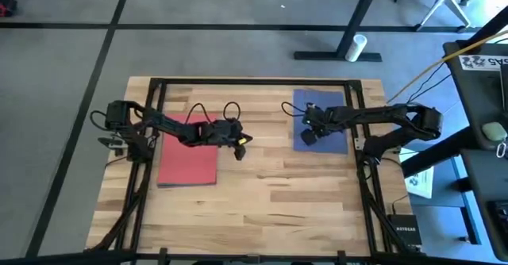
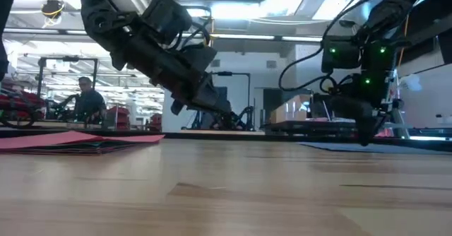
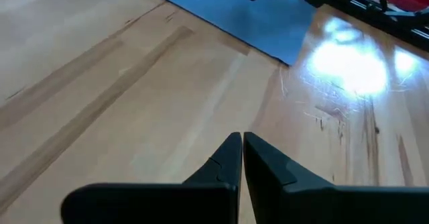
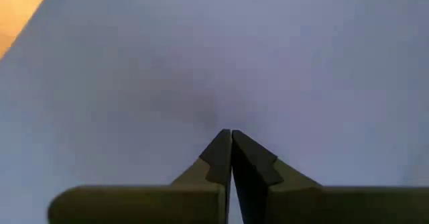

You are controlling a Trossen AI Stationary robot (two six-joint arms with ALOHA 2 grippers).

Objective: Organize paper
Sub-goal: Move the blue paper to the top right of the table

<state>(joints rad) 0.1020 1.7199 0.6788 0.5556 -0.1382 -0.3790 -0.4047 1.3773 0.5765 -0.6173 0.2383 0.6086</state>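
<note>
A blue sheet of paper (image 1: 327, 110) lies flat at the table's far right. A stack with a red sheet on top (image 1: 188, 160) lies flat at the left; in the low view dark sheets (image 2: 99, 150) show under the red one (image 2: 63, 138). My right gripper (image 1: 306, 135) is shut, with its tips down on the blue sheet (image 4: 134, 63). My left gripper (image 1: 243, 144) is shut and hangs over bare wood (image 3: 134, 117) between the two papers, just right of the red stack. It holds nothing. My right gripper sets its shut fingertips (image 4: 221, 147) down on the blue sheet's left part (image 4: 231, 113), toward its near edge. The fingers come from above, slanting in from the table's right. The sheet lies flat on the wood under them (image 2: 367, 148).
Black frame rails (image 1: 254, 81) run along the table's far edge and both sides. Bare wood (image 1: 270, 201) fills the middle and near part. A white cylinder (image 1: 355, 47) lies on the floor beyond the table. A person (image 2: 88, 98) sits far back in the room.
</note>
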